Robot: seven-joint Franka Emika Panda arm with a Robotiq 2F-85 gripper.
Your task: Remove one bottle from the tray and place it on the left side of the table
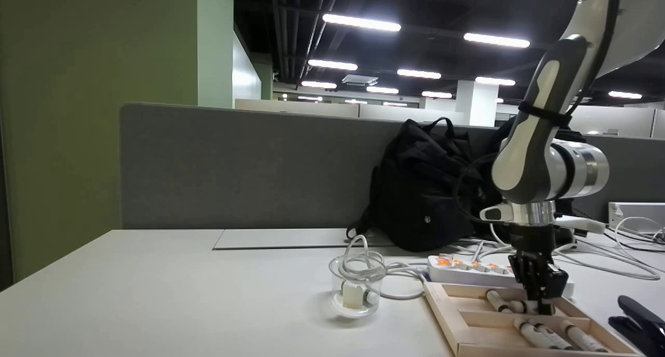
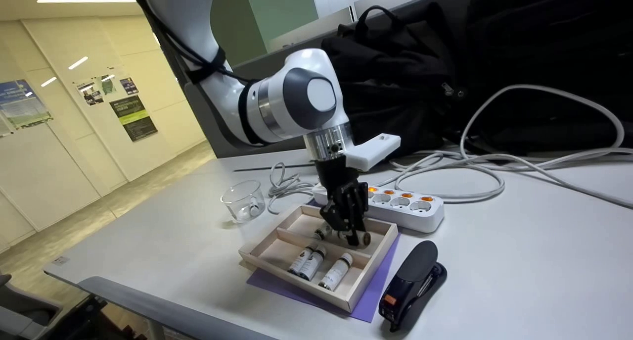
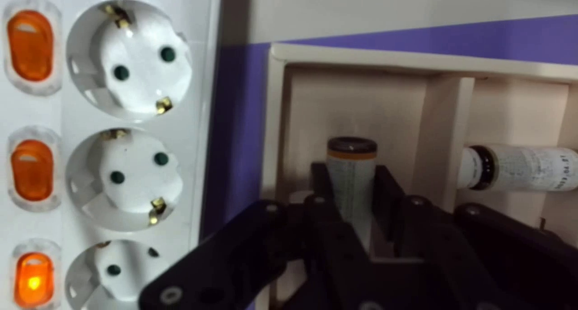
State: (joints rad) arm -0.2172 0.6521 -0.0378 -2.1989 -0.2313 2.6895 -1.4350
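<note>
The light-wood tray (image 1: 441, 315) sits on the pale table (image 1: 208, 294); it also shows in an exterior view (image 2: 259, 261) and the wrist view (image 3: 361, 55). My gripper (image 1: 544, 307) reaches down into the tray's compartment nearest the power strip. In the wrist view, its fingers (image 3: 350, 179) press both sides of a white-labelled bottle (image 3: 352, 154) with a dark end and orange band. That bottle (image 2: 365, 238) lies low in the tray; whether it touches the floor cannot be told. Another bottle (image 1: 497, 301) lies beside it. Three bottles (image 2: 336, 271) lie in the adjoining compartment.
A white power strip (image 2: 420, 216) stands right behind the tray. A clear cup (image 1: 356, 307) with a plug and cable stands left of the tray in an exterior view. A black stapler (image 2: 415, 285) and purple sheet (image 2: 376, 295) are nearby. A black backpack (image 1: 426, 190) leans on the partition.
</note>
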